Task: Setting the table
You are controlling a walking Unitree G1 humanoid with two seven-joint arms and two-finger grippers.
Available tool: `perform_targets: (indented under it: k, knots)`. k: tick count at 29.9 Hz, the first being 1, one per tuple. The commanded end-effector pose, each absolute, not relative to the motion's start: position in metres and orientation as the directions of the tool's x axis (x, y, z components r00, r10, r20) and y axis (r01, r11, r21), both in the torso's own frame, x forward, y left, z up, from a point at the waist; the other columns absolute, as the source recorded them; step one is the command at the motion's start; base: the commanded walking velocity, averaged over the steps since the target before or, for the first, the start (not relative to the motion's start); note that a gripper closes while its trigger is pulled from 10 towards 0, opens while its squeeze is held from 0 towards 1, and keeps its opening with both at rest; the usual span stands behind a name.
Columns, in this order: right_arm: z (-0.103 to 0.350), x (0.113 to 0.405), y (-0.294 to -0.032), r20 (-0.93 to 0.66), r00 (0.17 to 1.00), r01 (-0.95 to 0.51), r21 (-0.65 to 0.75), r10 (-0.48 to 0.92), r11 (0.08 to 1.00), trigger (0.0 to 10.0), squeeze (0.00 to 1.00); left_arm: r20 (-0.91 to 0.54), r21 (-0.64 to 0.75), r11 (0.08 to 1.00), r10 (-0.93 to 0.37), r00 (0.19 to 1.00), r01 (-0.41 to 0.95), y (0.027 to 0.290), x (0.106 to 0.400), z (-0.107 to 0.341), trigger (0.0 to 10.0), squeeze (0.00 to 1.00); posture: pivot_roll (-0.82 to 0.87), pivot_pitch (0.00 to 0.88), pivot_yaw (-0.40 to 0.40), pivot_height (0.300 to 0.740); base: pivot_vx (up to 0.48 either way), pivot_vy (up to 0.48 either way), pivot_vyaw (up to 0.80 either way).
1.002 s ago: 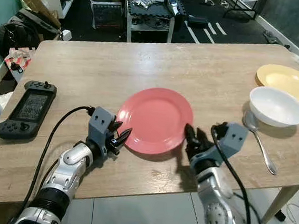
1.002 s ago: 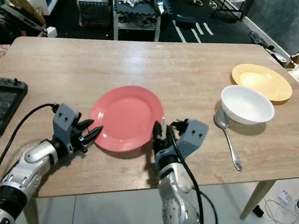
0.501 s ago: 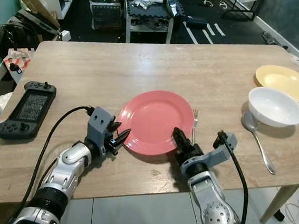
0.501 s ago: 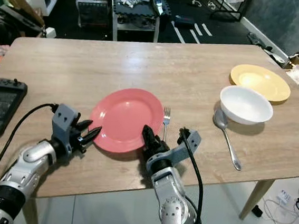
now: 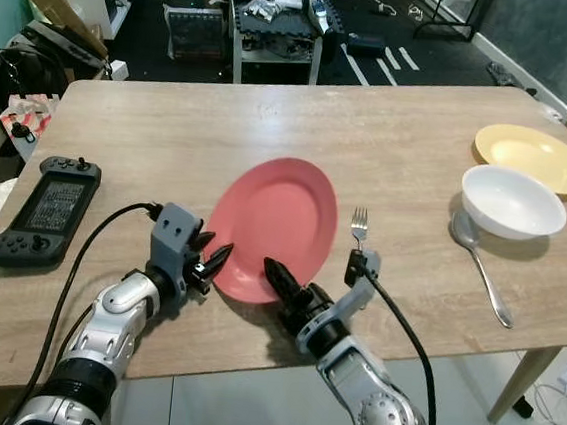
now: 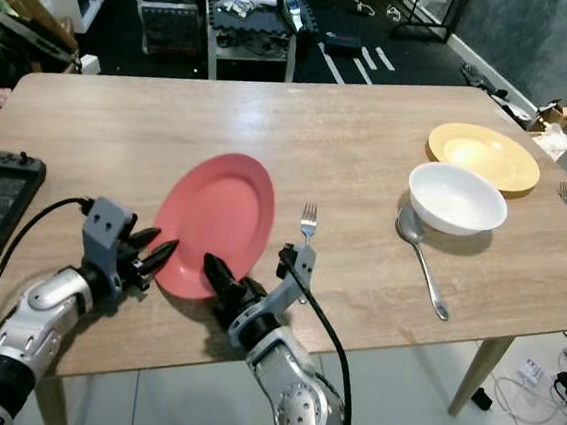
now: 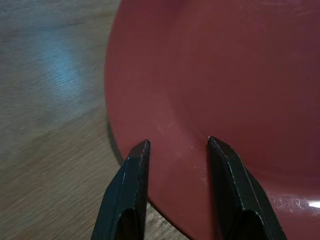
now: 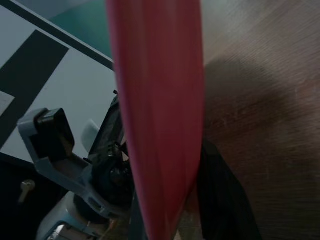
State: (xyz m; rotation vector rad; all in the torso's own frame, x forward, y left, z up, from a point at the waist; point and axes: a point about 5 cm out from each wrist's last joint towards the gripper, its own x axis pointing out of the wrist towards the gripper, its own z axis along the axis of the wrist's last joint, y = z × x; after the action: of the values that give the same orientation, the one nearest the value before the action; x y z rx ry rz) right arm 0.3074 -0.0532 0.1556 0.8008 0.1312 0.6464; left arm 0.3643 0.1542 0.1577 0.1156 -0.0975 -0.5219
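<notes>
Centre frame, the right gripper [image 5: 279, 277] pinches the red plate [image 5: 271, 221]; left gripper [image 5: 210, 263] open beside it; it should lower gently

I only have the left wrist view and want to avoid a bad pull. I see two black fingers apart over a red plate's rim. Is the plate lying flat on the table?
Observer: No. The red plate is tilted, with its right side raised off the table.
Operator: What is lifting it?
Observer: The right tool grips the plate's near rim, with the edge held between its fingers.
Operator: Is there anything close by on that side?
Observer: A fork lies on the table just right of the plate, tines pointing away from the robot.
</notes>
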Motion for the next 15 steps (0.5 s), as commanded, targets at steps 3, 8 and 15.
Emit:
perform_targets:
  k: [3,8,15]
  knots:
    - [0.131,0.302,-0.034,0.035,0.798,-0.411,0.762,0.601,0.501,0.0,0.00,-0.034,0.107,0.851,-0.513,0.858,0.514,0.151,0.359,0.134,10.0,0.00,0.06,0.176,0.094,0.740,0.000,0.000,0.00]
    - [0.138,0.310,-0.050,0.065,0.855,-0.380,0.754,0.515,0.536,0.0,0.00,-0.030,0.110,0.853,-0.510,0.860,0.510,0.152,0.360,0.137,10.0,0.00,0.06,0.175,0.098,0.740,0.000,0.000,0.00]
    - [0.150,0.316,-0.068,0.110,0.903,-0.363,0.711,0.415,0.603,0.0,0.00,0.090,0.085,0.873,-0.486,0.869,0.480,0.156,0.357,0.171,10.0,0.00,0.07,0.182,0.107,0.740,0.000,0.000,0.00]
